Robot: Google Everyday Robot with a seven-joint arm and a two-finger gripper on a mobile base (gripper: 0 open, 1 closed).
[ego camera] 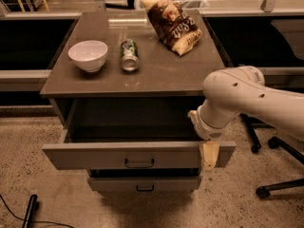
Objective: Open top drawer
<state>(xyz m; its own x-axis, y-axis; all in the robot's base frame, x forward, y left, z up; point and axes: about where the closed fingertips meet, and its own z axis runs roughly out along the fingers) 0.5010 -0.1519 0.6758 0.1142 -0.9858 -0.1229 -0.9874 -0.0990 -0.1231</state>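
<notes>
One gripper [209, 155] is what I have on this rig, and I see it hanging at the right end of the top drawer [109, 156], its pale tan tip lying over the front panel near the upper edge. It is spread wide open. Its white arm [237, 96] bends up and away to the right, out of view. The top drawer stands pulled out toward the near side, its plain dark inside showing. Its small black handle [139, 163] sits at the middle of the panel, well left of the gripper. Beneath it a lower drawer [142, 183] sits further back, with a like handle. On the cabinet top [161, 77] I see a white bowl [88, 55] at the left and a can [128, 55] lying on its side just right of it. A brown snack bag [173, 25] lies at the far right. A chair base [262, 191] with castors stands on the speckled floor [28, 141] to the right.
</notes>
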